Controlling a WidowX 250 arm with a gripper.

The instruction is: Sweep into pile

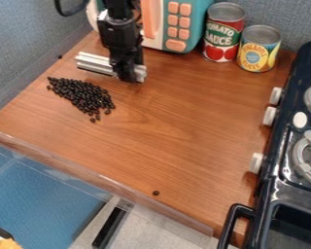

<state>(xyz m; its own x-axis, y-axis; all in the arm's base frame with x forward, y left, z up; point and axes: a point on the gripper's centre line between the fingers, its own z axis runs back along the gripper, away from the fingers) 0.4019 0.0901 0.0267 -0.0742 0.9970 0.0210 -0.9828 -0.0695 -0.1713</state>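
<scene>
Dark beans (83,96) lie heaped on the wooden counter (178,116), a stray one (156,193) well in front of the heap. Just behind the heap, the gripper (129,73) pinches a pale bar (95,63). Left of the heap rises a blue-grey wall (22,44); well right, a stove (271,189).

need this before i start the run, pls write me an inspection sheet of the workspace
surface: brown wood-look table
job's things: black beans in a loose pile at left, with a stray bean near the front edge
clutter: red-labelled can, yellow-labelled can and teal toy appliance at the back; toy stove at right
grippers: gripper behind the pile, silvery bar across its lower end; bar held
cables: black cable looping at upper left
surroundings: grey-blue wall panels, blue surface beyond the front edge
</scene>
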